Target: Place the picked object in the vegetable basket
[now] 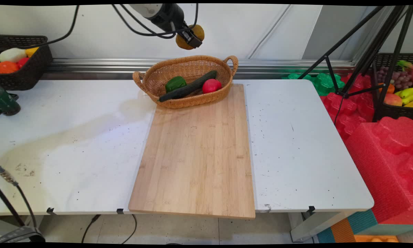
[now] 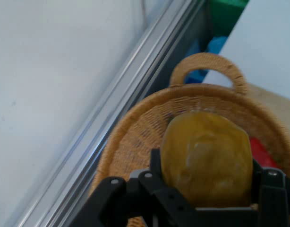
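My gripper (image 1: 192,37) hangs high above the back of the table, shut on a brownish-yellow potato (image 1: 197,31). The hand view has the potato (image 2: 206,158) filling the space between the black fingers (image 2: 272,189). Directly below stands an oval wicker basket (image 1: 223,70) with two handles. Inside it lie a green pepper (image 1: 175,83), a long dark cucumber (image 1: 187,86) and a red tomato (image 1: 211,85). Only the basket's rim and one handle (image 2: 208,64) and a sliver of the tomato (image 2: 263,153) appear in the hand view.
A bamboo cutting board (image 1: 196,151) runs from the basket to the table's near edge. A dark basket of vegetables (image 1: 20,65) sits at the back left. A black tripod (image 1: 368,48), red foam blocks (image 1: 382,151) and a fruit crate (image 1: 399,89) stand off the table's right side.
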Motion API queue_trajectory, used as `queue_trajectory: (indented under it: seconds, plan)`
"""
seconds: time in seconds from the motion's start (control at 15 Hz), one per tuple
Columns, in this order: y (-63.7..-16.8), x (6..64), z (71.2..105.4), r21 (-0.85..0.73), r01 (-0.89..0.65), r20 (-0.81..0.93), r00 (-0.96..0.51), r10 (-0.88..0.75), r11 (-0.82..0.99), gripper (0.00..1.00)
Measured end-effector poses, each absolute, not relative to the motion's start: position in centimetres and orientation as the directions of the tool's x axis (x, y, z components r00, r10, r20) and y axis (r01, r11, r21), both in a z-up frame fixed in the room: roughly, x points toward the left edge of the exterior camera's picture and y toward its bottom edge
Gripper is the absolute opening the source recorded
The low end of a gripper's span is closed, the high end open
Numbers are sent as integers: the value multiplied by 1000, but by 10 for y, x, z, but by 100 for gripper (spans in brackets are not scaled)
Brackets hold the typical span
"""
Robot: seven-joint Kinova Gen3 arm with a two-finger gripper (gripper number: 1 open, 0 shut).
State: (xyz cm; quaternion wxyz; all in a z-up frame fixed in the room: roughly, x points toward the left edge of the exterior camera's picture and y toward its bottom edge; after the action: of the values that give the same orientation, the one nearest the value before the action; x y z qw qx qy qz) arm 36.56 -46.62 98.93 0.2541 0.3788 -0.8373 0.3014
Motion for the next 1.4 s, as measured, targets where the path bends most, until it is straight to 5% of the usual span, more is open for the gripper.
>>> queue_trajectory:
  seconds: [1.4]
  plan:
    - [-610, 386, 873, -272, -797, 428, -602, -674, 539, 0]
